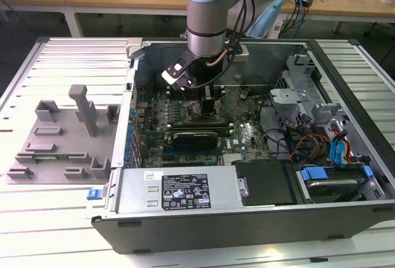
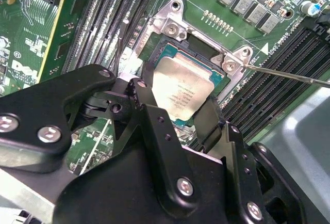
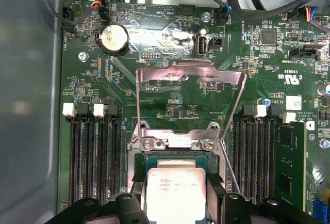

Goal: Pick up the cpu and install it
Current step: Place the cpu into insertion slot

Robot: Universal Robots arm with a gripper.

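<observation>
in the exterior view the pale blue arm (image 1: 210, 8) reaches straight down into an open computer case (image 1: 345, 52) that lies on a white slatted desk (image 1: 37, 218). the tool (image 1: 207, 101) hangs low over the green motherboard (image 1: 247, 135). grey fixture blocks (image 1: 62, 135) stand on the desk at nine o'clock from the case, well apart from the tool. inside the case, the power supply (image 1: 179, 191) lies at six o'clock from the tool. a drive (image 1: 327, 178) with blue tabs sits at about four o'clock.

in the second wrist view the black fingers (image 2: 144, 97) press against two opposite edges of the cpu (image 2: 180, 92). the tool is therefore closed only to the chip's width and has hold of it. the cpu faces silver side up, between the fingers and right at the socket (image 2: 172, 28) (whether it is fully seated i cannot tell). a thin wire lever (image 2: 289, 74) stands free just beside the socket's metal frame.

in the first wrist view the cpu (image 3: 175, 193) again lies between the two fingers (image 3: 214, 185), inside the socket's opening, with a strip of its own green circuit board showing along one edge. the metal load plate (image 3: 191, 72) is swung up and open, away from the chip. black memory slots (image 3: 95, 157) run along both flanks of the socket.
</observation>
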